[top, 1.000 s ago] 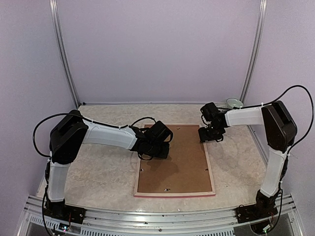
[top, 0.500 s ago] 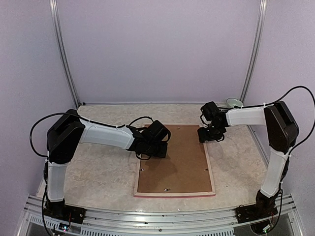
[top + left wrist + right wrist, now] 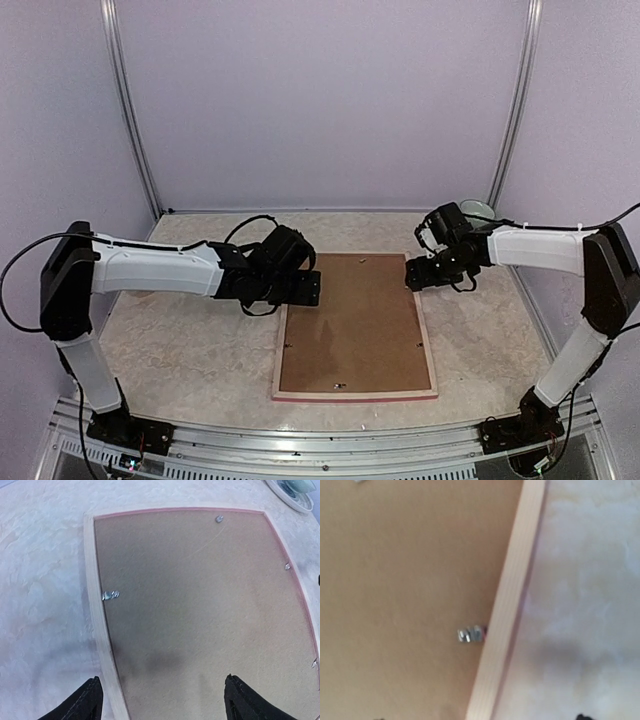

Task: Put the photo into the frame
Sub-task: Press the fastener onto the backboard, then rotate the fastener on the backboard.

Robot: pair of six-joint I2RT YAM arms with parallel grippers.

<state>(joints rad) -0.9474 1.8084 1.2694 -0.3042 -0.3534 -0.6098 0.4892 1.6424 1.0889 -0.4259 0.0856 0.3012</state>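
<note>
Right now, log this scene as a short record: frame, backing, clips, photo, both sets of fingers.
frame: flat on the table, pale wood back facing up
backing board: brown, seated inside the frame
clips: small metal tabs along the board's edges
photo: not visible in any view
left fingers: open, empty, over the frame's far left corner
right fingers: open, empty, over the frame's far right edge

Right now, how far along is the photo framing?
Looks done: brown backing board sits inside the face-down frame, metal tabs lying over its edge; the photo is hidden, presumably underneath. In hand: nothing; left jaws and right jaws stand open at the far corners. Remaining: probably only turning it face up.
</note>
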